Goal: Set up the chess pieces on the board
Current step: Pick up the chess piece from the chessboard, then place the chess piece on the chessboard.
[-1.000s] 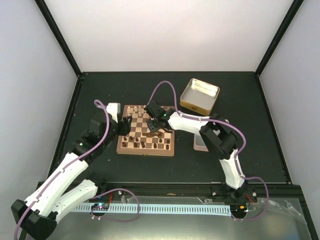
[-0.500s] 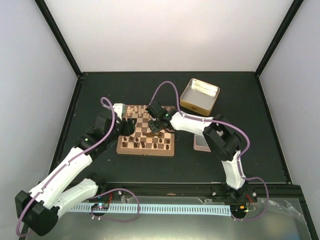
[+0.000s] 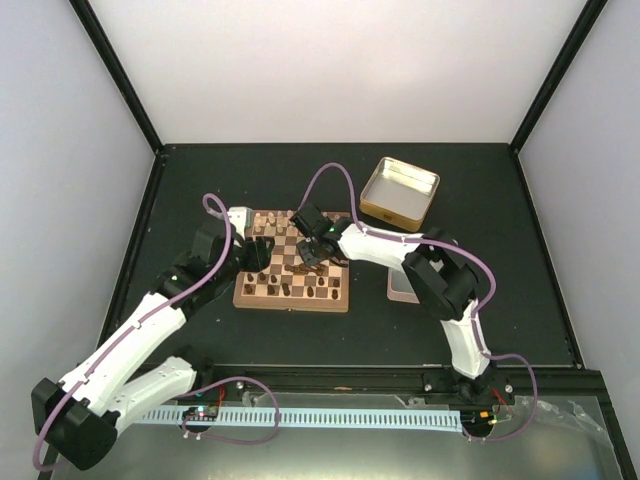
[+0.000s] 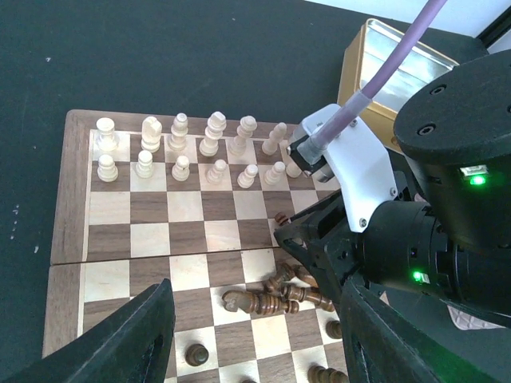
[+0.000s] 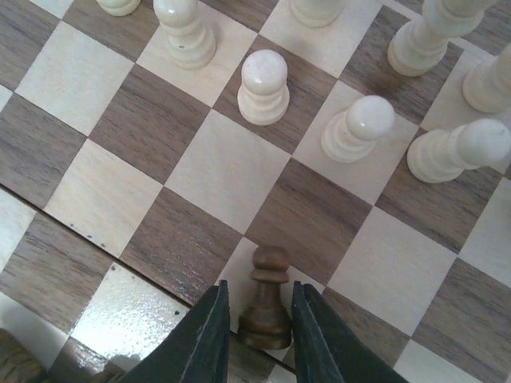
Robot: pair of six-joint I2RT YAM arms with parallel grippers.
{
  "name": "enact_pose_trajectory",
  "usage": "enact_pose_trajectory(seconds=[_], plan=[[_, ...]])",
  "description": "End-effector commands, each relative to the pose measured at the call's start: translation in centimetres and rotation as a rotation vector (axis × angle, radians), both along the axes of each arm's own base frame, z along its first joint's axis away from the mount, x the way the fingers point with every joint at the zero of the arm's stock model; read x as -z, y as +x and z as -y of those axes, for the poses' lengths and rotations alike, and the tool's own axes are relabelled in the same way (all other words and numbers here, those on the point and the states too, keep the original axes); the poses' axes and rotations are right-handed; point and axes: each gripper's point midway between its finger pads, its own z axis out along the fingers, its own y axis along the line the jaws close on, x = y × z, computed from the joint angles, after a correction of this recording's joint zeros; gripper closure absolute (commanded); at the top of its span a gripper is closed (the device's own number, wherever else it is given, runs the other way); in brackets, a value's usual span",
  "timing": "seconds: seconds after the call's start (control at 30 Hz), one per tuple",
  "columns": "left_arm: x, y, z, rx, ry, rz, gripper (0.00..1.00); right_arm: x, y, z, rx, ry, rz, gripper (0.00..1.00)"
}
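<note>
From above, your left arm reaches in from the near-left corner of the worktop (image 3: 520, 220), and the left gripper (image 3: 255, 250) now hangs over the left edge of the board (image 3: 292, 262). The board lies mid-worktop, a little left of centre, and the open tin (image 3: 398, 192) sits toward the far-right corner. Your right gripper (image 3: 305, 258) has barely shifted from the board's middle.

From the left wrist, your fingers (image 4: 120, 335) stand wide apart and hold nothing. Below them several dark chessmen (image 4: 271, 299) lie tumbled in a heap near the board's middle. The cream chessmen (image 4: 180, 152) stand in two rows along its far edge.

From the right wrist, the fingers (image 5: 315, 339) flank one upright dark pawn (image 5: 265, 307) standing mid-board. They are nearly closed, with a sliver of square showing on one side, so you cannot tell whether they pinch it. I judge that both arms are now positioned to work the heap, though some dark men remain unplaced.
</note>
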Motion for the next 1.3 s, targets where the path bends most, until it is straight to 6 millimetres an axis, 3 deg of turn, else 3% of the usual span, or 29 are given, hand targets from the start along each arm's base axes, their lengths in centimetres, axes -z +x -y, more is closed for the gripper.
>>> enact_pose_trajectory(seconds=[0.0,0.1,0.2,0.37,0.5,0.67,0.87,1.0,1.1,1.27], plan=[[-0.8,0.3,0.2,-0.001,-0.029,0.015,0.42,0.9,0.5,0.1,0.008,-0.025,0.0,0.8],[-0.9,0.3,0.1,-0.006,-0.035,0.018,0.42,0.8,0.6,0.1,0.01,-0.022,0.007,0.86],[-1.1,0.2,0.0,-0.019,-0.047,0.02,0.42,-0.5,1.0,0.1,0.013,0.005,0.054,0.87],[-1.9,0.0,0.1,-0.024,-0.096,0.04,0.41,-4.7,1.6,-0.4,-0.022,0.097,0.182,0.88],[-3.5,-0.4,0.6,0.008,-0.148,0.078,0.39,-8.7,1.0,-1.4,-0.091,0.218,0.248,0.88],[-5.4,-1.4,2.4,0.134,-0.233,0.083,0.34,-13.5,-2.1,-2.6,-0.263,0.405,0.298,0.88],[-7.6,-3.2,5.1,0.337,-0.361,0.018,0.32,-19.5,-8.4,-1.8,-0.532,0.631,0.417,0.89],[-8.3,-4.7,7.0,0.489,-0.438,-0.042,0.33,-20.7,-11.7,-1.2,-0.68,0.696,0.435,0.89],[-8.0,-5.2,7.7,0.544,-0.469,-0.091,0.34,-20.8,-13.1,-0.9,-0.747,0.708,0.439,0.89],[-7.0,-5.8,8.4,0.603,-0.512,-0.185,0.49,-21.2,-14.1,-0.6,-0.792,0.736,0.471,0.89]])
